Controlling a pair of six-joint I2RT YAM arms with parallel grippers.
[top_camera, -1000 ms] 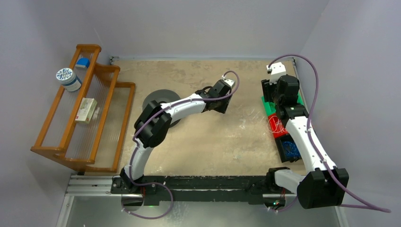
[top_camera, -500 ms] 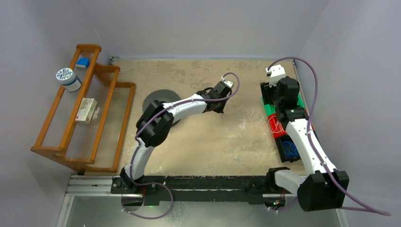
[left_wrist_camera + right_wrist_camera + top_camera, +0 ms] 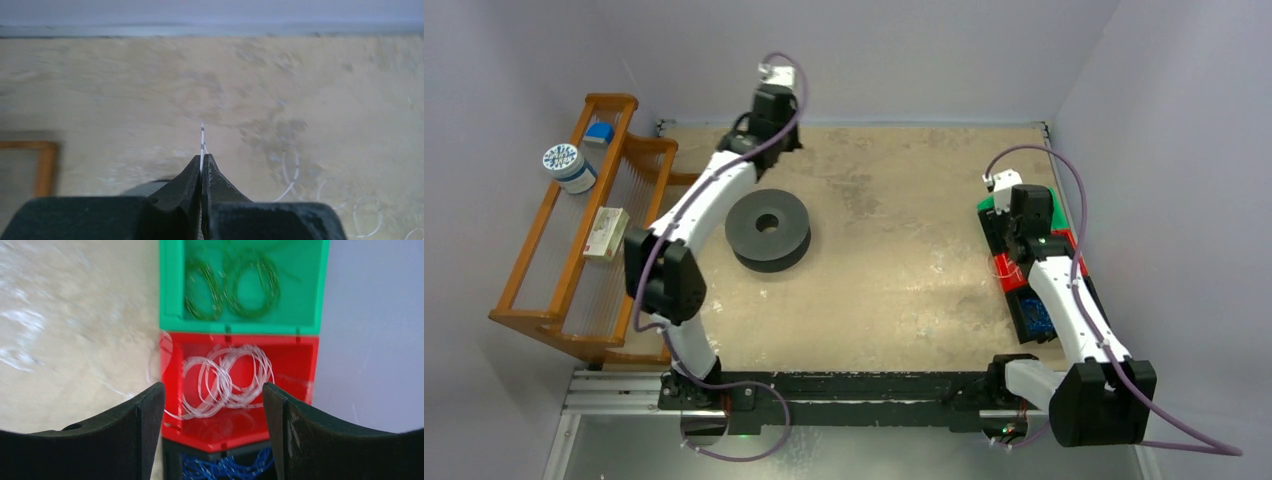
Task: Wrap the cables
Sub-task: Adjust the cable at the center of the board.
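Observation:
The cables are thin whitish wire. One strand (image 3: 202, 134), banded with dark marks, sticks up from between the shut fingers of my left gripper (image 3: 202, 159), which hangs over the table's far left (image 3: 776, 130). More of the wire curls in loose loops on the table (image 3: 290, 172). A bundle of whitish loops (image 3: 225, 380) lies in the red bin (image 3: 300, 347), and one loop hangs over its left wall. My right gripper (image 3: 212, 397) hovers open above that bin, its fingers wide apart with nothing between them.
A dark grey spool (image 3: 768, 228) lies left of centre. A green bin (image 3: 172, 285) with green wire and a black bin with blue wire (image 3: 225, 467) flank the red one at the right edge. A wooden rack (image 3: 554, 325) stands at the left.
My left arm has swung from the table's middle to the far left beyond the spool, its gripper shutting on the wire. My right gripper came nearer along the bins and opened wider.

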